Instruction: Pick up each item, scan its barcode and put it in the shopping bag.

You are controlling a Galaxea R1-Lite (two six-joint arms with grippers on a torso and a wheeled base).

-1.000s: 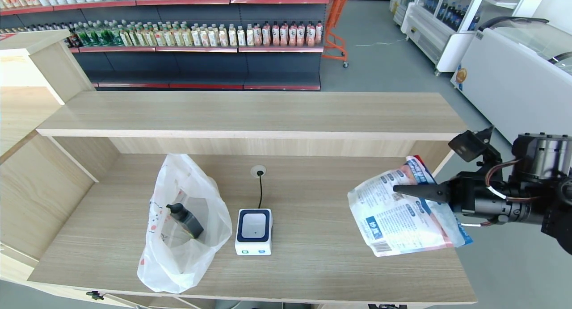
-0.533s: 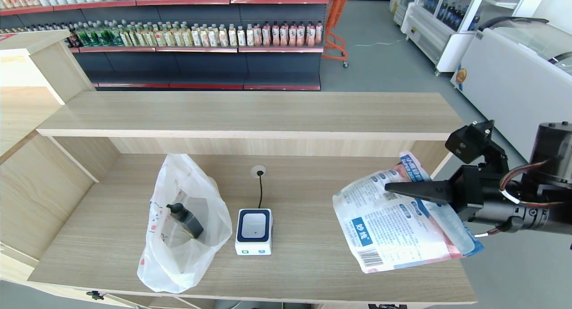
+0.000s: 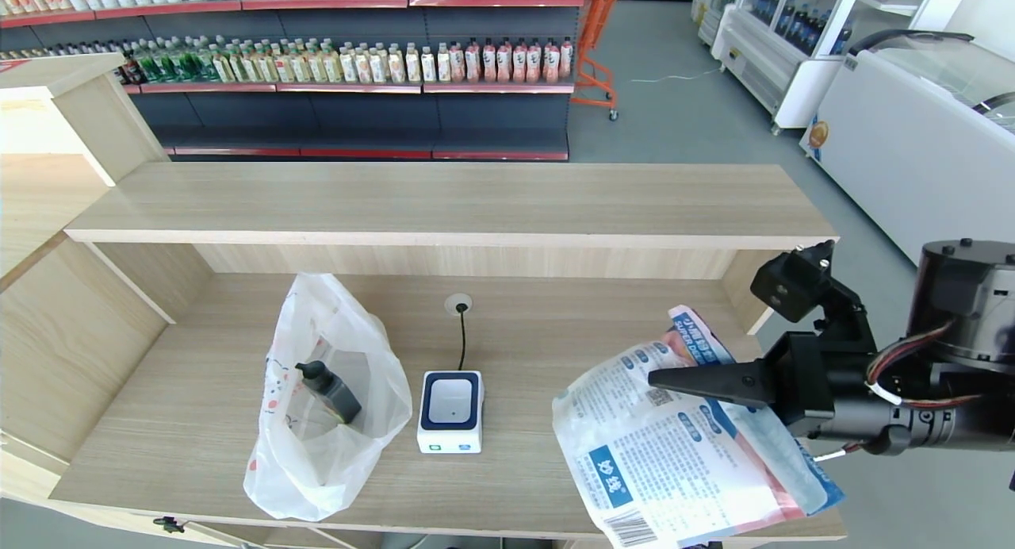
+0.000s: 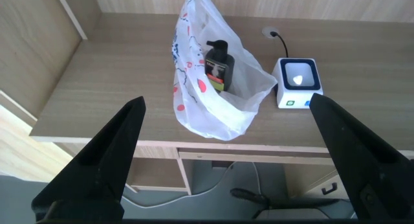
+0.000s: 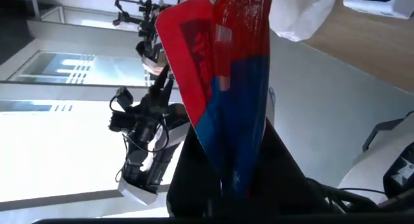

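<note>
Clamping pouch point(image 3: 674, 470), right tool point(image 3: 664, 379) — pouch hanging beneath it, right of scanner point(image 3: 450, 410)

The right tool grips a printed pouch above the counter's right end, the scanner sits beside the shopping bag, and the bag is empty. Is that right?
Not quite. The shopping bag is not empty: a dark pump bottle sits inside it, as the head view shows. The rest holds: the right tool grips the pouch, and the scanner sits beside the bag.

White packet point(image 3: 674, 454), printed blue and edged pink
Beside the white, navy-faced scanner point(image 3: 450, 410), a translucent shopping bag point(image 3: 317, 470) is patterned red; the bottle point(image 3: 331, 392) within is black.
</note>
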